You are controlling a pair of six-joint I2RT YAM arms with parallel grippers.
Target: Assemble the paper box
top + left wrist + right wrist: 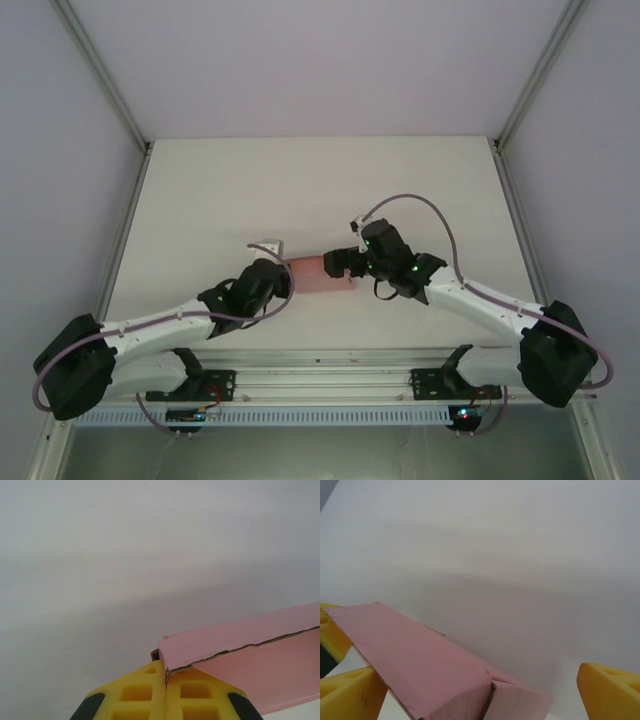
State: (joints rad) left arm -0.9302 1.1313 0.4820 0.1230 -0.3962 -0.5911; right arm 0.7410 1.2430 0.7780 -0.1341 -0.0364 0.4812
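The pink paper box (318, 272) is folded into a long flat shape and held just above the white table (320, 190), between my two grippers. My left gripper (285, 272) is at its left end. In the left wrist view the yellow fingers (145, 692) are pressed together, pinching the box's (240, 640) near corner edge, with my left gripper (165, 672) shut on it. My right gripper (345, 262) is at the box's right end. In the right wrist view it (476, 672) stands open, the box (420, 665) lying between the wide-apart fingertips (607, 687).
Aluminium frame posts (100, 75) rise at the back corners, with white walls on both sides. A metal rail (320, 375) runs along the near edge, carrying both arm bases. Bare table stretches behind the box.
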